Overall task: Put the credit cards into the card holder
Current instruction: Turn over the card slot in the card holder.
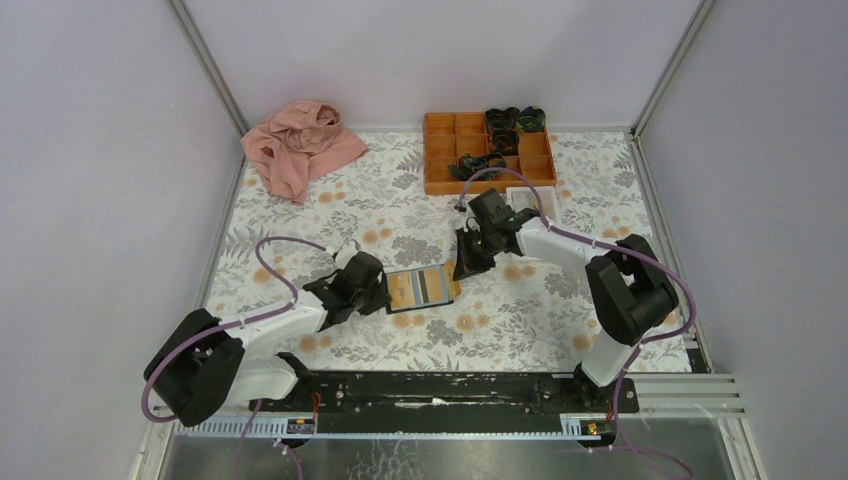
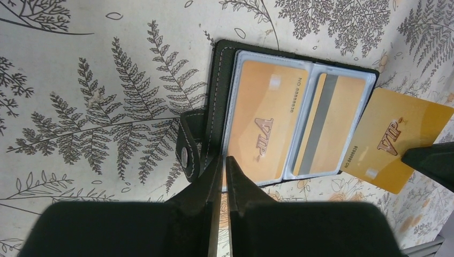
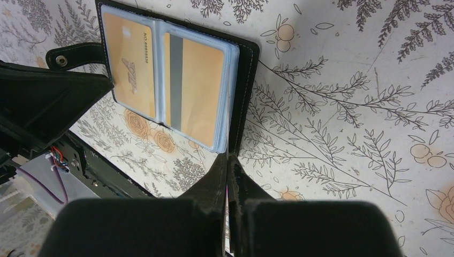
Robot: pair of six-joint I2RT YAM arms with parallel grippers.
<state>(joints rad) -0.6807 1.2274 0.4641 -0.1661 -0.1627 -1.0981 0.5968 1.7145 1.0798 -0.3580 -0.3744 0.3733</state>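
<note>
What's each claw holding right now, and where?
Left claw pinches the card holder at its edge beside the snap strap; right claw grips the loose gold card by one edge.

Robot lab cell: white panel walls [image 1: 430, 50], aluminium frame posts [image 1: 212, 72], floral-cloth table [image 1: 400, 205], black mounting rail [image 1: 450, 390].

Card holder [image 1: 424, 288]: black, pale stitching, lies open and flat on the worktop, snap strap [image 2: 187, 150] folded out at one side. Light-blue clear pockets face up.
First credit card [image 2: 265, 120]: orange, VIP face up, pocketed.
Second credit card [image 2: 332, 126]: stripe side up, in the next pocket.
Third credit card [image 2: 396, 140]: orange-yellow, unpocketed, angled just beside the edge opposite the strap.
</note>
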